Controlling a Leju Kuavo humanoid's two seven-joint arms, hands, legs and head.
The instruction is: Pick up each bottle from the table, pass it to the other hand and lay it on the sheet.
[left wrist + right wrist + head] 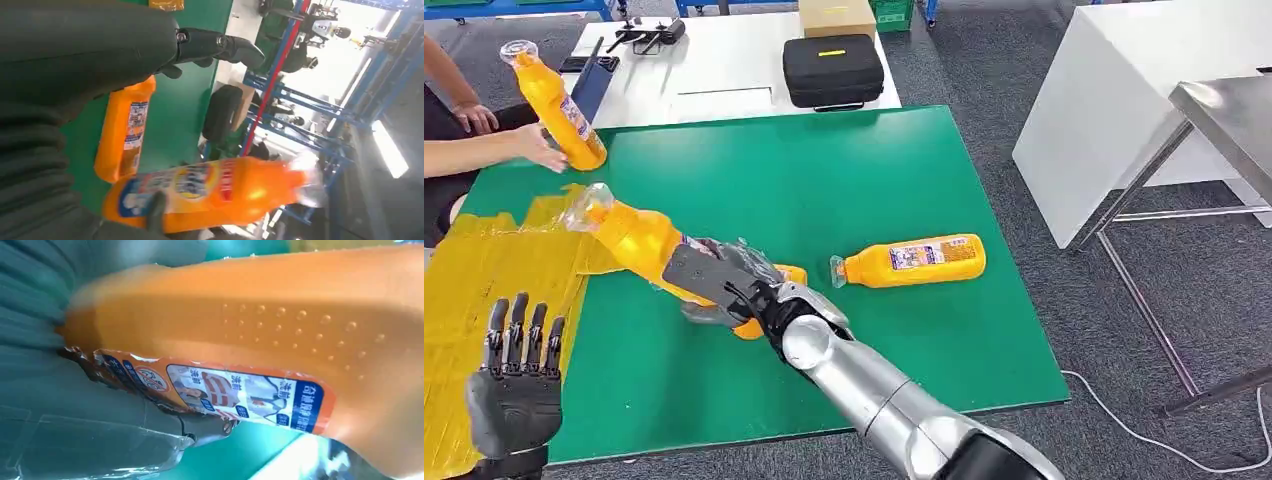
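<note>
My right hand (724, 287) grips an orange bottle (639, 240) around its lower body and holds it tilted above the green mat (824, 170), clear cap toward the yellow sheet (484, 270). The right wrist view shows that bottle's (250, 315) labelled side close up against the right hand (75, 410). My left hand (516, 380) is open, fingers upright, over the sheet's near part and apart from the bottle. In the left wrist view, the left hand (90, 45) has the held bottle (210, 192) in front of it. A second orange bottle (914, 260) lies on the mat's right half.
A person at the far left steadies a third orange bottle (559, 110) upright at the mat's corner. Behind the mat is a white table with a black case (832, 70) and a cardboard box (836, 15). A white table (1114, 100) and a metal table (1224, 120) stand right.
</note>
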